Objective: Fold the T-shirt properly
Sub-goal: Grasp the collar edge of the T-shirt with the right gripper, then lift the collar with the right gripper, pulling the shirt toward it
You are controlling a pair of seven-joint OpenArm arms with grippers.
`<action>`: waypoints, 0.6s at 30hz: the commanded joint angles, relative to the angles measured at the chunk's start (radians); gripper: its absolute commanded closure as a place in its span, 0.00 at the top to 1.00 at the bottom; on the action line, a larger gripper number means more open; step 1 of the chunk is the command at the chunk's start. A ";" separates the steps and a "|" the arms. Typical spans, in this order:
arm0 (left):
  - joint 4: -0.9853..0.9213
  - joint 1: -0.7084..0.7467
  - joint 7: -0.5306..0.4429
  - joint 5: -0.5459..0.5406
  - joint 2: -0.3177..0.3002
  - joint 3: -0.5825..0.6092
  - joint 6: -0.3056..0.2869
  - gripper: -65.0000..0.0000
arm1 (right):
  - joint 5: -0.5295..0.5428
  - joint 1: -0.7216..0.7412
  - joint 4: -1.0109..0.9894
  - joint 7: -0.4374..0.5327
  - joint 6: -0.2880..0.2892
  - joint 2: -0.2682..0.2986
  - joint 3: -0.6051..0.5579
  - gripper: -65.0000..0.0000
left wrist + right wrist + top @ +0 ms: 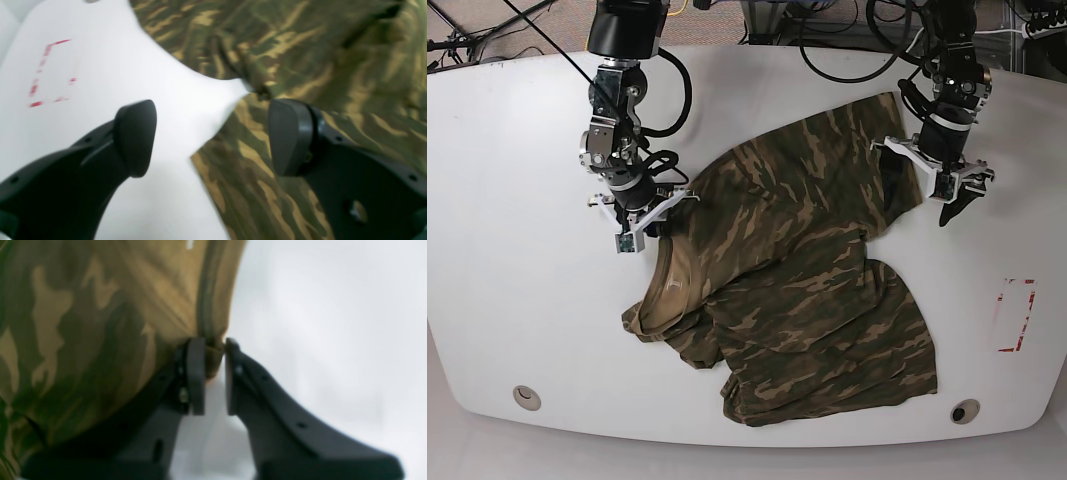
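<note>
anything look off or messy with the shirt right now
Yes. The T-shirt lies crumpled and askew on the table, bunched in overlapping folds, its tan inner collar showing. The right pincer pinches an edge; the left pincer is open over another edge.

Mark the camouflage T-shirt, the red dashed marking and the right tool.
camouflage cloth T-shirt [827, 320]: base view, lower body panel.
red dashed rectangle marking [1016, 316]: base view, its middle.
right tool [213, 355]: right wrist view, between tips pinching cloth.

T-shirt [807, 290] | green-brown-tan camouflage | crumpled, partly folded over itself | lying on white table, collar lifted
</note>
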 commanded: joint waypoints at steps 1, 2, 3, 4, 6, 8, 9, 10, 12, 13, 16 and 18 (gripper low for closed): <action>0.018 -0.006 -0.028 -0.010 -0.002 -0.004 -0.001 0.75 | 0.014 -0.010 0.019 0.012 -0.003 0.013 0.003 0.06; 0.019 -0.007 -0.029 -0.010 -0.002 -0.006 -0.002 0.75 | 0.015 -0.017 0.020 0.012 -0.003 0.016 0.000 0.06; 0.020 -0.008 -0.029 -0.010 -0.002 -0.008 -0.003 0.74 | 0.016 -0.024 0.021 0.012 -0.004 0.019 -0.003 0.05; 0.020 -0.008 -0.029 -0.010 -0.002 -0.010 -0.005 0.74 | 0.017 -0.033 0.022 0.013 -0.005 0.023 -0.004 0.05; 0.019 -0.008 -0.027 -0.009 -0.002 -0.010 -0.006 0.74 | 0.019 -0.063 0.032 0.016 -0.006 0.034 -0.012 0.04; 0.016 -0.008 -0.025 -0.009 -0.002 -0.010 -0.007 0.74 | 0.020 -0.090 0.047 0.017 -0.005 0.044 -0.021 0.03; 0.014 -0.009 -0.024 -0.008 -0.003 -0.011 -0.007 0.74 | 0.019 -0.096 0.052 0.018 -0.005 0.047 -0.022 0.03; 0.013 -0.010 -0.022 -0.008 -0.002 -0.012 -0.007 0.74 | 0.019 -0.102 0.058 0.017 -0.005 0.050 -0.021 0.03; 0.009 -0.013 -0.020 -0.008 -0.002 -0.014 -0.007 0.74 | 0.018 -0.114 0.071 0.015 -0.006 0.055 -0.019 0.03; 0.007 -0.014 -0.018 -0.007 -0.002 -0.014 -0.006 0.74 | 0.017 -0.119 0.078 0.015 -0.006 0.057 -0.018 0.03; -0.008 -0.020 -0.012 -0.008 -0.004 -0.013 -0.005 0.74 | 0.017 -0.126 0.110 0.007 -0.005 0.068 -0.013 0.02; -0.022 -0.024 -0.008 -0.010 -0.006 -0.011 -0.004 0.74 | 0.018 -0.124 0.132 0.001 -0.003 0.075 -0.007 0.03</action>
